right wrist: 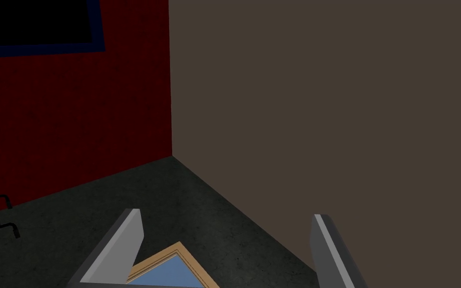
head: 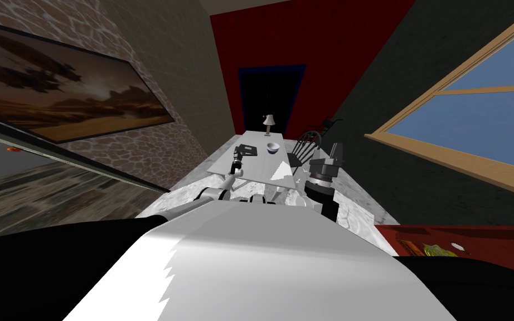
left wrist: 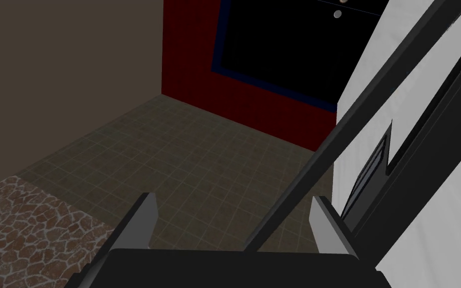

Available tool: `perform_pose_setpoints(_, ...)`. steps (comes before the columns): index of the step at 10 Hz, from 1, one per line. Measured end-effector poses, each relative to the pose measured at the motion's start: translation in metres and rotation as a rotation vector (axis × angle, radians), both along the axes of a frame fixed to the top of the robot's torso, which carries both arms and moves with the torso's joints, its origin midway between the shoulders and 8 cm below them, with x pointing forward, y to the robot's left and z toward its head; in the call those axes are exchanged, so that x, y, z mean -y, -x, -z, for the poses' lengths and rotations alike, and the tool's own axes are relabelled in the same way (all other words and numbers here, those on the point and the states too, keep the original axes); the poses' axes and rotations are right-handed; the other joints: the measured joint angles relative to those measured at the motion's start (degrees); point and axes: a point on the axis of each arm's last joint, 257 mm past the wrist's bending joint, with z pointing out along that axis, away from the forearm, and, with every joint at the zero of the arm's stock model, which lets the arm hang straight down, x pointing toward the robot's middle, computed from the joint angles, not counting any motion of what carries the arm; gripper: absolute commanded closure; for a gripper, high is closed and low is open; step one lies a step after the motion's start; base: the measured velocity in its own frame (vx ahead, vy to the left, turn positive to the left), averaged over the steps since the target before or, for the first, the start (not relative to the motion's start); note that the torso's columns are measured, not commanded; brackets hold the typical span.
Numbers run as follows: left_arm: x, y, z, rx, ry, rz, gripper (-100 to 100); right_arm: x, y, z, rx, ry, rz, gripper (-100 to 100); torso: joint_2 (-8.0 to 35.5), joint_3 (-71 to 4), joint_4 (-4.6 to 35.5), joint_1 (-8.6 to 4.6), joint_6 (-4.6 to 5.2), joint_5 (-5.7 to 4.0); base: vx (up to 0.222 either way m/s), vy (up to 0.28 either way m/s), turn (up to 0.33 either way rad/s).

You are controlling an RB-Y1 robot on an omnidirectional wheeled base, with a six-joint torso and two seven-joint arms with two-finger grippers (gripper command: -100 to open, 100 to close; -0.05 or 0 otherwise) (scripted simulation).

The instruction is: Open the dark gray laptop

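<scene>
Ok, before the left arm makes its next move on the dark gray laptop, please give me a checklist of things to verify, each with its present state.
1. Left fingers open: ok, they stand wide apart.
2. Left fingers at the flat dark gray laptop: ok, a thin dark edge, seemingly its lid, runs between them, nearer one finger.
3. Fingers touching that edge: cannot tell.
4. Small white bowl apart from the laptop on the white table: ok.
5. Right fingers out of the way: ok, open and raised beside the table.
</scene>
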Motion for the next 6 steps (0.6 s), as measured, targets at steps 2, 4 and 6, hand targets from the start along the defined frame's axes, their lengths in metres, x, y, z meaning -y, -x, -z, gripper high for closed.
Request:
perform_pose_setpoints(2, -0.0006, -0.0002, 0.0028, -0.009, -0.001, 0.000, 0, 0.0000, 0.0000, 0.0000, 0.000, 0.000, 0.000, 0, -0.1, -0.1, -0.1, 0.04, 0.02, 0.03, 0.000, 0.000, 0.000)
perform_pose_setpoints(4, -0.0002, -0.0005, 0.0018, -0.007, -0.001, 0.000, 0, 0.0000, 0.0000, 0.0000, 0.000, 0.000, 0.000, 0, -0.2, -0.1, -0.2, 0.05, 0.00, 0.05, 0.000, 0.000, 0.000)
perform_pose_setpoints(6, -0.0002, -0.0005, 0.0017, -0.007, -0.001, 0.000, 0, 0.0000, 0.0000, 0.0000, 0.000, 0.000, 0.000, 0, -0.2, -0.1, -0.2, 0.05, 0.01, 0.05, 0.000, 0.000, 0.000)
